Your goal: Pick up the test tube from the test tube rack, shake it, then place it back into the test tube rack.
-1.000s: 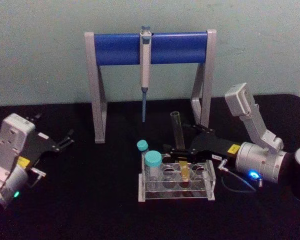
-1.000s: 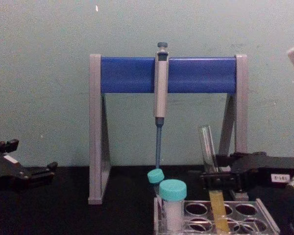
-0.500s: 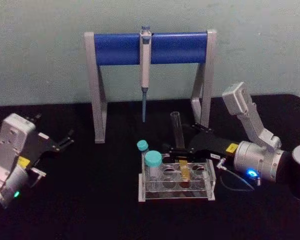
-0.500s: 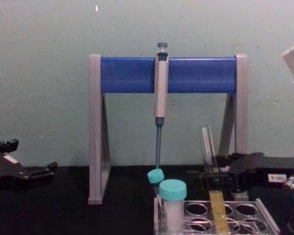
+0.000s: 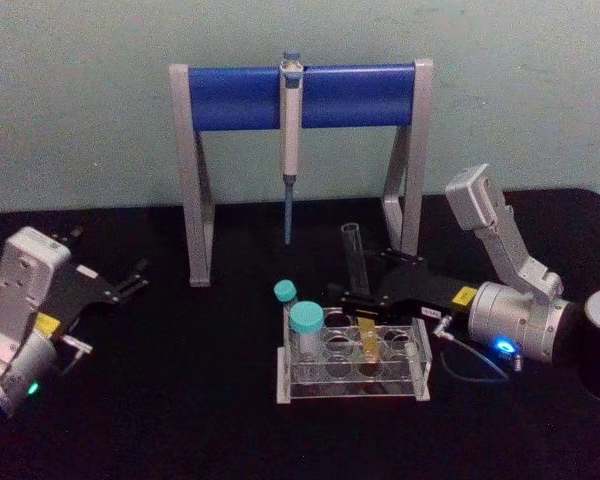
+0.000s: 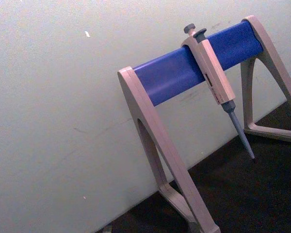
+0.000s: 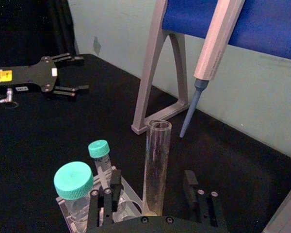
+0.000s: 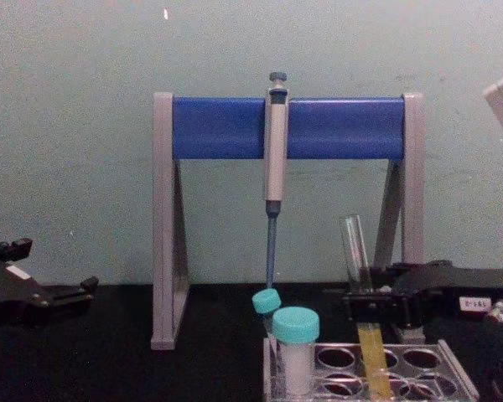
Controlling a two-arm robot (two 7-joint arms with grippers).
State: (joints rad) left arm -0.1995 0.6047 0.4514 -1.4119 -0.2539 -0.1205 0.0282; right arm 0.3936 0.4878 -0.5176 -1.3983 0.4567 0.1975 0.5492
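Glass test tube (image 5: 354, 255): seated in a hole of the rack (image 5: 350, 388), leaning slightly, yellow liquid low. Unchanged over the last second, so not yet lifted. From 3 o'clock the right gripper (image 5: 359, 303) straddles it, fingers (image 7: 104, 206) apart with a gap either side. My read: grip not yet made. At 9 o'clock the left gripper (image 5: 130, 281) sits parked, fingers spread. Black table (image 5: 180, 410); pipette stand (image 5: 230, 97) at 12 o'clock; pale green wall (image 5: 80, 100).
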